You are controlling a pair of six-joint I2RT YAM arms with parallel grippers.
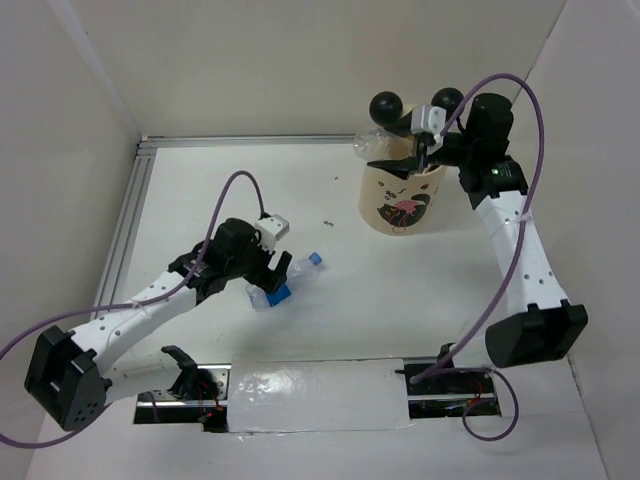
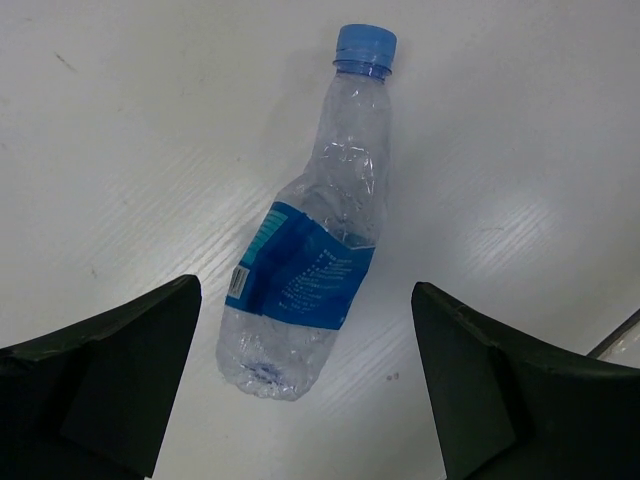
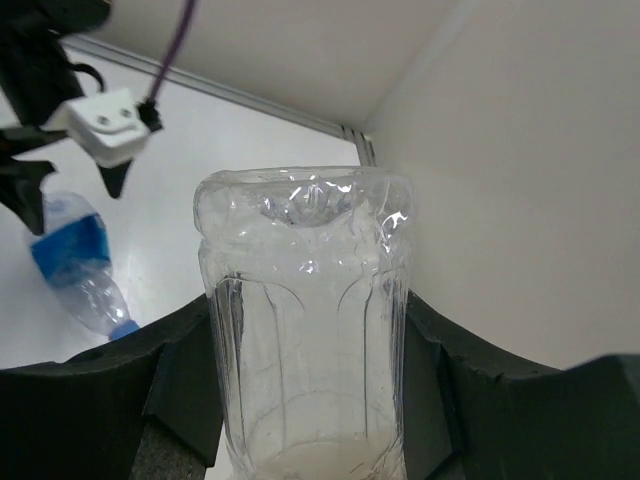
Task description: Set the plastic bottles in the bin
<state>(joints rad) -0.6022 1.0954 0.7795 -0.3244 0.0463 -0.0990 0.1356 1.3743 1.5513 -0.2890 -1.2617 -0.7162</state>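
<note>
At lower left of the top view, our left gripper (image 2: 305,300) hangs with its jaws wide apart over a blue-labelled bottle (image 2: 320,250), which lies on its side on the table (image 1: 340,310), cap toward the upper right. At upper right, our right gripper (image 3: 305,400) is clamped on a clear bottle (image 3: 305,300), just above the bin (image 1: 400,205) rim.

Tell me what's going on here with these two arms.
The right hand grips a clear bottle, held over the cream bin, not yet dropped in. The left hand hangs open above a blue-labelled bottle lying on the white table, with its fingers either side and not touching it.
</note>
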